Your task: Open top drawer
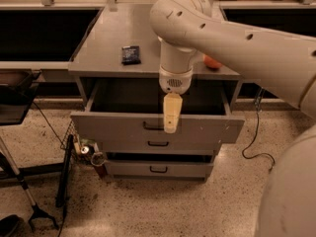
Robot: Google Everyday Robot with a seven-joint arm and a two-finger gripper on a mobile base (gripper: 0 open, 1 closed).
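Note:
The top drawer [207, 128] is the widest grey drawer of the cabinet. It stands pulled out, and its dark plain inside shows behind the front panel. Its small black handle [152, 126] sits at the centre of the front. My gripper [169, 127] hangs straight down from the white arm. Its cream tip is over the front panel, right beside the handle's right end. Whether it touches the handle cannot be seen.
Two narrower grey drawers sit below, the middle drawer [158, 144] and the bottom drawer [159, 169]. A dark packet [131, 54] and an orange object [212, 62] lie on the cabinet top. Cans [91, 154] and a black stand [64, 172] are on the floor at left, a cable [256, 132] at right.

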